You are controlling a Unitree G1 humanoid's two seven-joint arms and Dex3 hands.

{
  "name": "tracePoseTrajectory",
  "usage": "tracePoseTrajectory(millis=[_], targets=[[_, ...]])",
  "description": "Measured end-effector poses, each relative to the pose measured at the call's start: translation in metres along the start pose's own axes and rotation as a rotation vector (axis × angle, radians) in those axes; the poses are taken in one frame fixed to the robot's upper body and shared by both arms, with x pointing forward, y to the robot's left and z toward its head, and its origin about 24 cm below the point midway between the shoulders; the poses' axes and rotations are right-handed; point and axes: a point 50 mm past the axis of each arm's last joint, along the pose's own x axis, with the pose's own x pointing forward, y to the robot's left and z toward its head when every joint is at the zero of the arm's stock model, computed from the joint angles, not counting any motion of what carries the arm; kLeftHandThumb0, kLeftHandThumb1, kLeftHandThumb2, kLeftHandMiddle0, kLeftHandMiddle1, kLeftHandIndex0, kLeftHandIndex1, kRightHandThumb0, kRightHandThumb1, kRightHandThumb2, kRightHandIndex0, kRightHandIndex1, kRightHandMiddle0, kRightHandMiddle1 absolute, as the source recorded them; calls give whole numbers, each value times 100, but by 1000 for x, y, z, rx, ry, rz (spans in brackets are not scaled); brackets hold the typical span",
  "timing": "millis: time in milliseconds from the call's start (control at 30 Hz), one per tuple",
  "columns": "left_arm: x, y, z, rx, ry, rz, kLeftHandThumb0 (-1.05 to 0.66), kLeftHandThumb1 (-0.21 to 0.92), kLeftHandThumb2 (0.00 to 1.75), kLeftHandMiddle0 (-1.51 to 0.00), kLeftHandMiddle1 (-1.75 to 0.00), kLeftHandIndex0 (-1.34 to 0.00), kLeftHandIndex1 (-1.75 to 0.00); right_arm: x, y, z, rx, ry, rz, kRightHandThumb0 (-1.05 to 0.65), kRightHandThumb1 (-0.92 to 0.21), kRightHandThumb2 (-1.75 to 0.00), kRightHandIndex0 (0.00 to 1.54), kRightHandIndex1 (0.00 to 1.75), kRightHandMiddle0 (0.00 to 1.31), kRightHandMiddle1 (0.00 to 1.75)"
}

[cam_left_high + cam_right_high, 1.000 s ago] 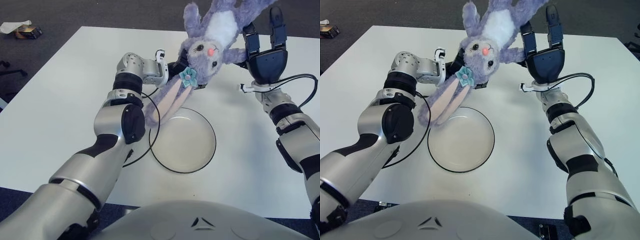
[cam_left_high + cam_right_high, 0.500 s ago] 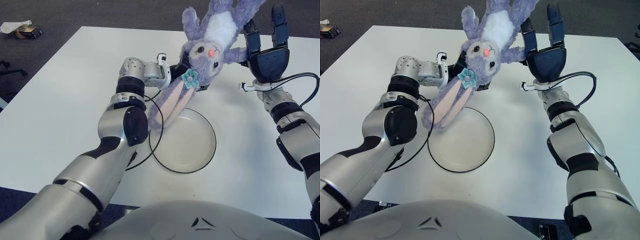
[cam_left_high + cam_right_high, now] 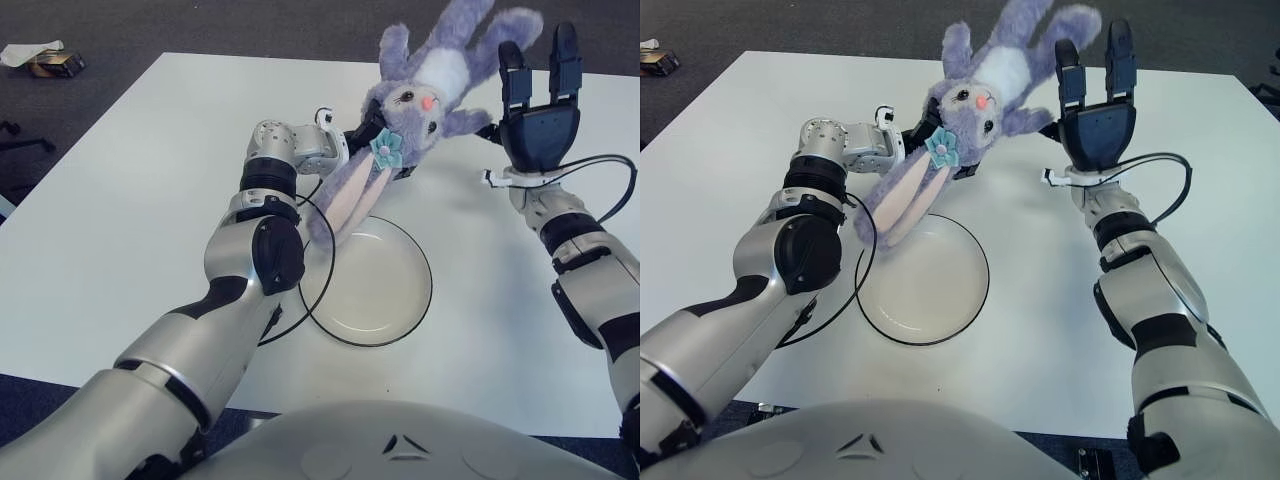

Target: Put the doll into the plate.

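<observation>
above the far side of the plate (image 3: 366, 282), the doll (image 3: 425, 95) hangs head down in the air, a purple plush rabbit with a white belly, a teal flower at its ear and long pink-lined ears drooping toward the plate's rim. it looks light, soft and floppy, so it should squash under any grip and its loose ears and limbs will swing and land first; the stuffed head or body looks like the firmest place to hold. the left hand (image 3: 352, 140) is clenched on the doll from behind its head, mostly hidden by the plush. the right hand (image 3: 541, 115) stands just beside the doll's arm, palm facing away and fingers (image 3: 512, 80) straight, grasping nothing. beneath lies the white table (image 3: 120, 200), with a black cable (image 3: 310, 270) looping beside the plate.
</observation>
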Motion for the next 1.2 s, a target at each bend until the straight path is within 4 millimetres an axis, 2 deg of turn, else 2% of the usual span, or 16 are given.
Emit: tracePoseTrajectory(millis=[167, 400, 767, 1200], targets=[[1, 1, 1, -10, -24, 11, -39, 65, 90, -112, -175, -37, -175, -4, 0, 1, 35, 4, 7, -75, -67, -54, 7, 4, 0, 47], [1, 1, 5, -28, -61, 15, -38, 67, 87, -111, -175, -35, -175, -4, 0, 1, 69, 22, 2, -74, -60, -59, 7, 4, 0, 52], [2, 3, 6, -67, -77, 14, -38, 68, 85, -111, -175, -34, -175, -15, 1, 2, 84, 36, 24, -73, -61, -63, 6, 4, 0, 49], [3, 4, 4, -59, -55, 28, -39, 67, 87, -110, -175, -35, -175, -18, 0, 3, 51, -4, 9, -75, -61, -62, 5, 4, 0, 51]])
